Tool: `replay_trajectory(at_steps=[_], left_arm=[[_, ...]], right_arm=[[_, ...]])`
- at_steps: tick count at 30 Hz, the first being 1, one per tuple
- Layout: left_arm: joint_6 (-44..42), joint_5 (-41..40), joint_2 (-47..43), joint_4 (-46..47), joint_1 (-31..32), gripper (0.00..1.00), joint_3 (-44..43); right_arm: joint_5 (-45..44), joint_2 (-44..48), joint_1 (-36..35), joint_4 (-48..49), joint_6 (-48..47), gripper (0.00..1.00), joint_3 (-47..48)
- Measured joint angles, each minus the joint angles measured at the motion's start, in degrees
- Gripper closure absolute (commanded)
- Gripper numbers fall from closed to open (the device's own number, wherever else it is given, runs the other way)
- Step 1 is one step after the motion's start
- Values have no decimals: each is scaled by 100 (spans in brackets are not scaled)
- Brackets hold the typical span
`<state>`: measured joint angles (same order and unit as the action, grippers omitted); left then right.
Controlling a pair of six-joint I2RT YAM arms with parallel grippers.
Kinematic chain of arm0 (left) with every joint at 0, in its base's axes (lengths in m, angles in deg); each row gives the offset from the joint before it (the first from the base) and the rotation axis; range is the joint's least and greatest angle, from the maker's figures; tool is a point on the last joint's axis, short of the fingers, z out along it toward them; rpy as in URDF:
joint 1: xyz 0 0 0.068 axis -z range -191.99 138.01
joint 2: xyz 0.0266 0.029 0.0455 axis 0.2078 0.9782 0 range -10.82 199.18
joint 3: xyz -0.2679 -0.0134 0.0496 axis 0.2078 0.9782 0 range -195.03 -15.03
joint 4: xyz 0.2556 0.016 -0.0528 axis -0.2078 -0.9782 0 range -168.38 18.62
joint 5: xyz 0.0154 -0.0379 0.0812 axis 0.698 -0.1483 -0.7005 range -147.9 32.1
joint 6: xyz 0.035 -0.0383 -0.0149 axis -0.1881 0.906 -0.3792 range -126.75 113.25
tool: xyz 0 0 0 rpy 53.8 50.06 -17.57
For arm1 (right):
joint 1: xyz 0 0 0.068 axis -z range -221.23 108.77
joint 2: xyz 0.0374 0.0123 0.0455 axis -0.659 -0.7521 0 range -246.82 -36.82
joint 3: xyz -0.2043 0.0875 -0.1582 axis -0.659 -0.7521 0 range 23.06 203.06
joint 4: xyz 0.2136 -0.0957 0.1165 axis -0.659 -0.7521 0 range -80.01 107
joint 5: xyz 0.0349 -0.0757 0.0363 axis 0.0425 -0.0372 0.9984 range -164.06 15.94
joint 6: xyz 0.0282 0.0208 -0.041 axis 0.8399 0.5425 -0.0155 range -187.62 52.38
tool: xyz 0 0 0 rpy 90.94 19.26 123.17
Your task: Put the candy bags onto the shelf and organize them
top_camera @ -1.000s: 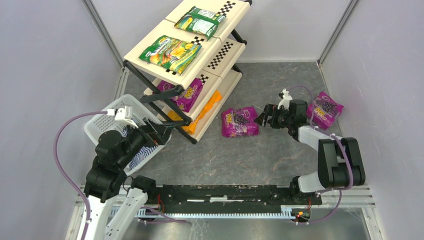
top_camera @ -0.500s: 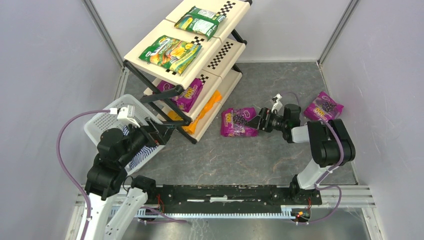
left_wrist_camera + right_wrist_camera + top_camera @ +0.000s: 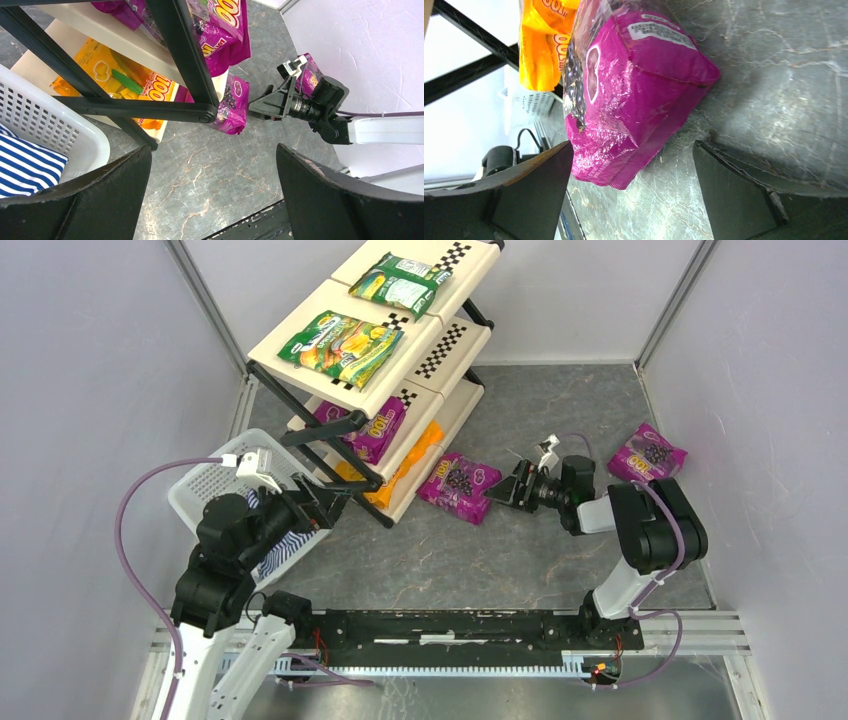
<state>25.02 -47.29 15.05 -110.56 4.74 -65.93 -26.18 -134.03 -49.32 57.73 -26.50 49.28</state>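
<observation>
The shelf (image 3: 465, 270) stands at the back left with two green candy bags (image 3: 341, 346) on its top tier, a purple one (image 3: 372, 430) on the middle tier and an orange one (image 3: 405, 470) on the lowest. A purple candy bag (image 3: 458, 485) (image 3: 634, 90) lies on the floor against the shelf's lowest tier. My right gripper (image 3: 512, 490) (image 3: 631, 195) is low at its right end, open, with the bag's near corner between the fingers. Another purple bag (image 3: 648, 458) lies far right. My left gripper (image 3: 325, 505) (image 3: 212, 200) hovers open and empty by the shelf's front leg.
A white mesh basket (image 3: 205, 485) holding a blue-white striped cloth (image 3: 25, 165) sits left of the shelf, under my left arm. Grey walls close in on both sides. The shelf's black frame bar (image 3: 135, 107) crosses just ahead of my left gripper.
My right gripper has moved left along the floor, and the purple bag has slid left and turned, now resting against the shelf's lowest tier. The left arm has hardly moved.
</observation>
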Motion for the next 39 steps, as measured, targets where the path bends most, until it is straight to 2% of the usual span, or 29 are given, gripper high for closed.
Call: replay_trajectory(at_steps=[7, 14, 20, 23, 29, 34, 39], left_arm=[[-59, -46, 2, -2, 0, 0, 0], [-114, -109, 2, -4, 0, 0, 0], [-116, -120, 2, -9, 0, 0, 0], [-116, -122, -2, -13, 0, 0, 0], [-114, -125, -9, -15, 0, 0, 0], [-114, -125, -70, -20, 0, 0, 0], [-114, -131, -164, -39, 0, 0, 0]], right_arm=[[-544, -35, -61, 544, 734, 2, -199], [-929, -400, -511, 1414, 1421, 11, -304], [-1143, -560, -623, 1832, 1753, 28, -448], [-1215, -560, -645, 1880, 1810, 40, -544], [-1246, -507, -656, 2052, 2024, 50, -726], [-1248, -334, -656, 2173, 2164, 64, -831], [-1241, -72, -662, 2218, 2312, 71, -927]])
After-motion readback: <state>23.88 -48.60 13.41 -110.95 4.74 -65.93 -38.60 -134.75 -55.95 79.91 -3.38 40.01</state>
